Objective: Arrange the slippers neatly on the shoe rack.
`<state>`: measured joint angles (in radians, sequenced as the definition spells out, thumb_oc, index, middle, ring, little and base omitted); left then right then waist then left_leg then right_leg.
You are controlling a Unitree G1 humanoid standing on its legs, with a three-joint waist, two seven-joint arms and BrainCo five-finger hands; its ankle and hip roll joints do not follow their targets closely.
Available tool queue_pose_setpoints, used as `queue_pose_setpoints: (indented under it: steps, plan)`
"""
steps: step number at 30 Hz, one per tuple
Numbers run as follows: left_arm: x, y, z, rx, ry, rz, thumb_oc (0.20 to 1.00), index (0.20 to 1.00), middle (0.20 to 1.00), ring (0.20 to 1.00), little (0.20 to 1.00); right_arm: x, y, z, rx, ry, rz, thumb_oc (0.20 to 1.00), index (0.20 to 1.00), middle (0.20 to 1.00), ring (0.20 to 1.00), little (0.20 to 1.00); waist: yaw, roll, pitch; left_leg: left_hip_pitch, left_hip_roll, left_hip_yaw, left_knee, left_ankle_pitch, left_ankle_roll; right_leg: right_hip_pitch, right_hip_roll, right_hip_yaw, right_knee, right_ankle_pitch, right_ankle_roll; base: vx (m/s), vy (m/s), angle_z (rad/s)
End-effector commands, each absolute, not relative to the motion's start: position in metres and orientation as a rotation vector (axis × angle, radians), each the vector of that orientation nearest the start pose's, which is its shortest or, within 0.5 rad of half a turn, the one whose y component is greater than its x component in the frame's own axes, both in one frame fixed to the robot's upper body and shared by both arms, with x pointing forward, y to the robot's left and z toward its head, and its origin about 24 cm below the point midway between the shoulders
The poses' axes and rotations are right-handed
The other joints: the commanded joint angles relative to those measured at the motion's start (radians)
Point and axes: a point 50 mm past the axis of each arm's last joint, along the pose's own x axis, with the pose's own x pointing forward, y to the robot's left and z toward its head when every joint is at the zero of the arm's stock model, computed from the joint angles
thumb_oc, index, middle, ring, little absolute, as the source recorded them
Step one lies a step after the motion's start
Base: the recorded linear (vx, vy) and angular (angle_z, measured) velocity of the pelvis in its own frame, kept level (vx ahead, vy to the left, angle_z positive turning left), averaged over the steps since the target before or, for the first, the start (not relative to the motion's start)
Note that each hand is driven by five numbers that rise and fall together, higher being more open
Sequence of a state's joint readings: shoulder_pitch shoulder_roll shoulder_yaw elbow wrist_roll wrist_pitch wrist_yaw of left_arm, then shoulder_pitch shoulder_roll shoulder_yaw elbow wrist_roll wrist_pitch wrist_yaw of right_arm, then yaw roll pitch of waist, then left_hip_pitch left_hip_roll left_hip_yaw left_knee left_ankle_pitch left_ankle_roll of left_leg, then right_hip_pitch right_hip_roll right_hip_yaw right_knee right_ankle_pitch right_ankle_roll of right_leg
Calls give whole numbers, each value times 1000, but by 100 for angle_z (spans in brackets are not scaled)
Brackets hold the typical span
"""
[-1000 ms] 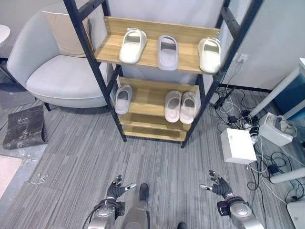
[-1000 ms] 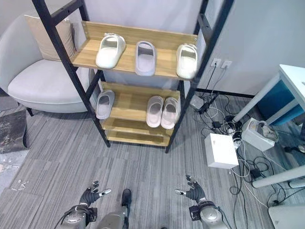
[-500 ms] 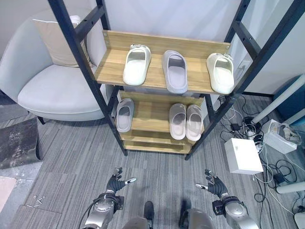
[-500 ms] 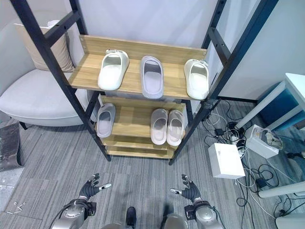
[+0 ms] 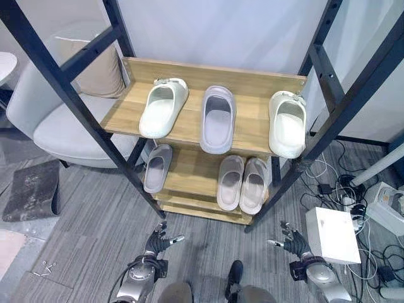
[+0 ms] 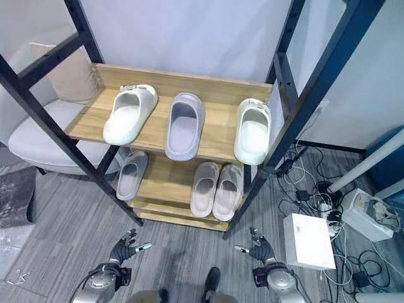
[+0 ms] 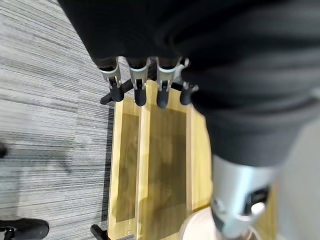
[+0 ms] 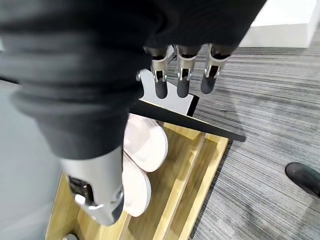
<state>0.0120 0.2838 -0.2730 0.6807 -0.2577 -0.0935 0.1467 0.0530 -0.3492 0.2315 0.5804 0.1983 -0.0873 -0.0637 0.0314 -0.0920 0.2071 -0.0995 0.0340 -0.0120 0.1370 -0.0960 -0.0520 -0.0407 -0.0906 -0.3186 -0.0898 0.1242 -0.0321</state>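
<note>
It looked like an office or lab corner: grey striped carpet (image 5: 82, 221), a pale armchair (image 5: 63, 120) with a cushion (image 5: 101, 72), tangled cables (image 6: 315, 189) by a white box (image 6: 309, 241), and a wooden shoe rack (image 5: 252, 126) against the plain wall.

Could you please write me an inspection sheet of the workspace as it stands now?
Surface: shoe rack, wooden shelves in a black frame, on grey carpet.
Job's things: top shelf holds a cream slipper, a grey slipper and a second cream slipper; the shelf below holds a lone grey slipper and a pale pair side by side.
Clutter: white box on the floor, right of the rack.
Hands: left hand and right hand low before the rack, fingers straight, holding nothing.
Cables: tangle of wires behind the box.
Surroundings: grey armchair with a cushion, left of the rack.
</note>
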Motion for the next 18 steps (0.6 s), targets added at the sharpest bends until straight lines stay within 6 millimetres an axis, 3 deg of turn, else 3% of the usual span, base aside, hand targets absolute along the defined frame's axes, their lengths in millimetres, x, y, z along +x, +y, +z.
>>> queue_pose_setpoints:
  steps: [1,5,7,10,12,13,14,15,17,18]
  plan:
    - [199,202,-90,190,574,59,1000,1000,1000,1000,1000,196,-217,-70,-232,496,12,1000,1000,1000,1000,1000,4,21,-22,36,-3,4,-143,117,-8,99,-7,18,8,-113,149,106,136,-20]
    - [199,201,-90,197,577,40,1000,1000,1000,1000,1000,196,-212,-67,-258,477,51,1000,1000,1000,1000,1000,-13,23,-44,90,-15,28,-201,120,1,95,-10,33,7,-107,151,57,115,-27]
    - [198,204,-90,208,580,55,1000,1000,1000,1000,1000,198,-209,-56,-376,418,108,1000,1000,1000,1000,1000,-17,19,-48,111,-22,40,-218,116,7,94,-13,46,8,-103,158,27,99,-12]
    - [201,207,-88,238,566,67,1000,1000,1000,1000,1000,201,-206,-27,-576,263,188,1000,1000,1000,1000,1000,-24,13,-45,122,-23,46,-224,109,12,92,-15,56,12,-100,164,-7,57,-4]
    - [201,209,-86,250,553,69,1000,1000,1000,1000,1000,198,-205,7,-716,102,245,1000,1000,1000,1000,1000,-35,10,-45,130,-25,49,-224,101,15,91,-18,64,16,-99,169,0,55,-2]
    - [199,208,-88,250,565,72,1000,1000,1000,1000,1000,192,-204,23,-738,38,263,1000,1000,1000,1000,1000,-41,10,-47,134,-25,53,-224,98,17,91,-18,68,20,-99,173,4,35,-1]
    - [199,208,-89,250,565,72,1000,1000,1000,1000,1000,192,-205,23,-738,39,263,1000,1000,1000,1000,1000,-41,11,-47,134,-25,53,-224,98,17,91,-18,68,20,-99,173,-12,56,-5]
    - [196,207,-93,251,589,79,1000,1000,1000,1000,1000,181,-198,55,-781,-100,315,1000,1000,1000,1000,1000,-58,10,-51,138,-26,59,-224,92,19,87,-19,77,27,-99,177,-14,52,-6]
    - [193,205,-97,255,600,80,1000,1000,1000,1000,1000,173,-188,83,-807,-239,372,1000,1000,1000,1000,1000,-70,9,-57,143,-28,64,-224,87,22,84,-19,85,32,-98,181,-20,51,-12]
    - [193,204,-97,254,600,78,1000,1000,1000,1000,1000,172,-188,83,-809,-237,373,1000,1000,1000,1000,1000,-69,11,-58,143,-28,65,-224,87,22,84,-19,85,33,-98,181,-18,31,-16]
